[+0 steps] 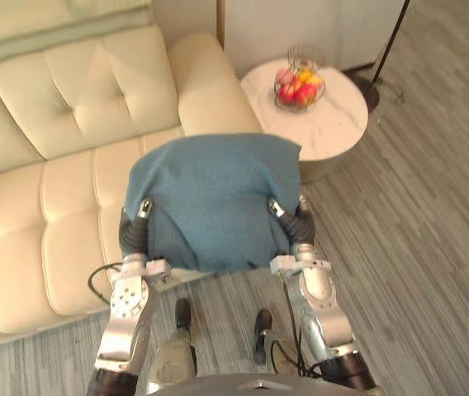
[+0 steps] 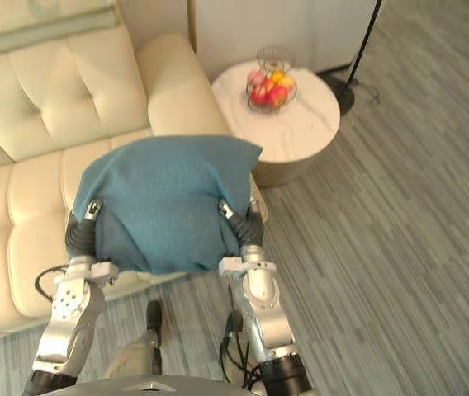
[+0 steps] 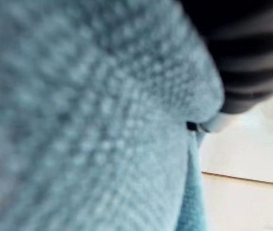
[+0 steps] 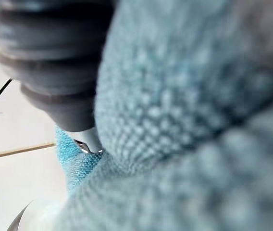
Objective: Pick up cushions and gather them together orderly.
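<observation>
Both hands are pressed against a blue cushion [image 1: 214,198], one at each side, and between them it hangs in the air clear of the seat. I see the left hand [image 1: 135,227] by its dark ribbed cover at the cushion's left lower side, and the right hand [image 1: 297,223] the same way at the right lower side. Each hand disappears into the cloth, and both are clenched on the fabric. From the left wrist view the knobbly blue weave sits right up against the dark cover, and the right wrist view shows the same weave bulging beside that hand's cover.

The cushion is broad and roughly square, a little saggy, its top edge lying about level and its lower edge drooping between the two wrists. It hovers over the front edge of a cream sofa [image 1: 53,214], at the end of the seat nearest the right armrest, partly overhanging the grey plank floor [image 1: 416,247].

Just past that armrest stands a small round side table [image 1: 338,124] with a pale marbled top. A wire basket of fruit [image 1: 300,82], red and yellow, rests near its back edge. Beyond it, a thin dark lamp pole [image 1: 393,37] rises from a base on the floor.
</observation>
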